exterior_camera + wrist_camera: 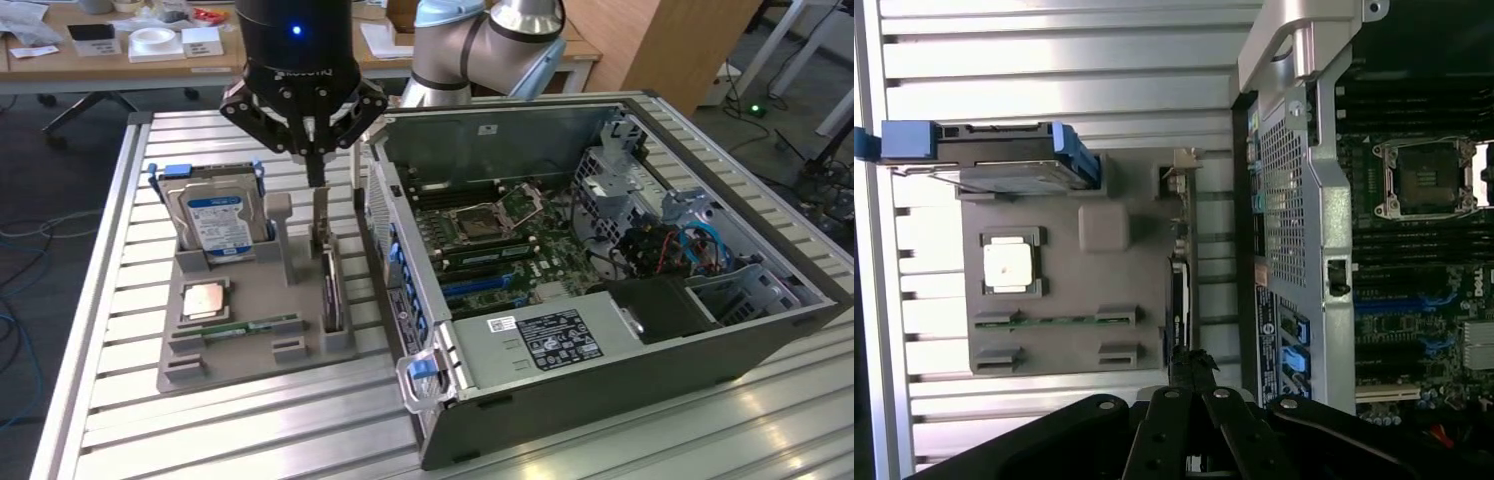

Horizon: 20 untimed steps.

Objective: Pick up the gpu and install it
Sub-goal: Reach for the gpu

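Note:
The gpu (328, 275) stands on edge in a slot of the grey holder (267, 352), a thin dark card with a silvery bracket at its far end. In the wrist view the gpu (1178, 290) appears edge-on beside the computer case. My gripper (316, 180) hangs over the card's far end, its black fingers pressed together with the tips just above the card's top edge. From the wrist, the gripper (1194, 358) points down along the line of the card. I cannot tell whether the tips touch it.
The holder (1104, 290) also carries a hard drive (220, 220) with a blue-white label, a square processor (203, 298) and a green memory stick (254, 325). The open computer case (747, 330) lies at the exterior view's right, its motherboard (507, 240) exposed. All rest on a slatted metal table (240, 430).

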Each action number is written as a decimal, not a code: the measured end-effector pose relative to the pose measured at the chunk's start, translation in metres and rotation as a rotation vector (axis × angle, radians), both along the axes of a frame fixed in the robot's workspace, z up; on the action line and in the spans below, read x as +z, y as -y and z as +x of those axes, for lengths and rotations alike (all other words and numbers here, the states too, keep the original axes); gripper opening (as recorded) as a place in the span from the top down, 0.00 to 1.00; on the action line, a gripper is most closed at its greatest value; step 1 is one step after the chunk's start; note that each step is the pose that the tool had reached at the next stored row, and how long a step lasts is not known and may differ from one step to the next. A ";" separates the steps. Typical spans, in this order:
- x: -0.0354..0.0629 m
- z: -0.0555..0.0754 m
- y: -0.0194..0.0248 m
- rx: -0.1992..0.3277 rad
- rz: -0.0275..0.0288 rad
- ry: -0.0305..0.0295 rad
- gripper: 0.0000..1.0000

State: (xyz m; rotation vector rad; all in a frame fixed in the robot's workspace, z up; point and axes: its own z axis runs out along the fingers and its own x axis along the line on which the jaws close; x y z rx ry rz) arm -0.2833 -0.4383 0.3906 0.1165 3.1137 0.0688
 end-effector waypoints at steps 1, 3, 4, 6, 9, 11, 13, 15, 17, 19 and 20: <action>0.0000 0.000 0.0010 0.000 0.0001 0.0000 0.89; 0.0000 -0.001 0.0027 0.000 0.0000 0.0000 0.89; 0.0000 -0.001 0.0033 0.000 0.0000 0.0000 0.89; 0.0000 -0.001 0.0033 0.000 -0.0001 0.0001 0.89; -0.0001 -0.001 0.0039 0.000 -0.0016 0.0001 0.89; -0.0002 -0.001 0.0050 0.000 -0.0031 0.0001 0.89; -0.0003 -0.001 0.0062 0.000 -0.0058 0.0000 0.89; -0.0004 0.000 0.0070 0.000 -0.0095 -0.0001 0.89; -0.0006 0.001 0.0072 0.000 -0.0128 0.0000 0.89; -0.0008 0.002 0.0072 0.000 -0.0138 0.0001 0.89; -0.0007 0.002 0.0072 0.000 -0.0139 0.0000 0.89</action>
